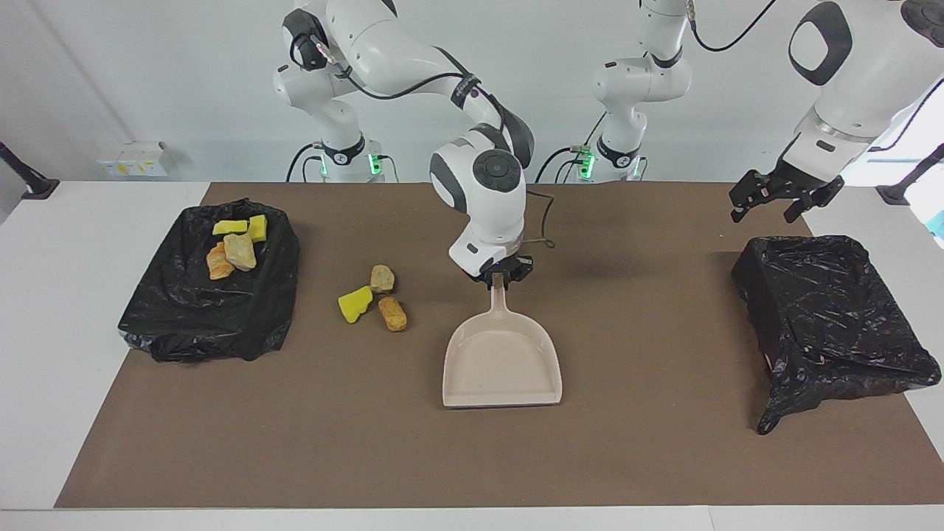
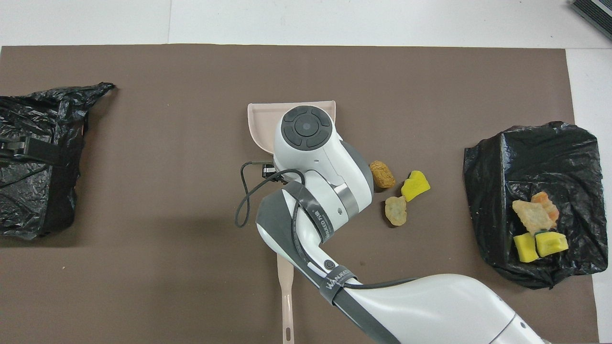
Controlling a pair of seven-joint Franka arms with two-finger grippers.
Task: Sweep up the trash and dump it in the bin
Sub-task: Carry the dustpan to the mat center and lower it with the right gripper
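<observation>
— Beige dustpan [image 1: 501, 361] is held tilted over the brown mat [image 1: 634, 457]; the right hand [image 1: 502, 276] is pinched on its handle.

— And the trash?

— Three loose pieces [image 1: 375, 297] sit on the mat beside the pan, toward the right arm's end of the worktop. Four more [image 1: 234, 240] lie in the black-lined bin [image 1: 214, 310] there.

— Left hand [image 1: 783, 193]?

— It hangs with fingers spread over the second bin [image 1: 833, 317], the arm waiting.
</observation>
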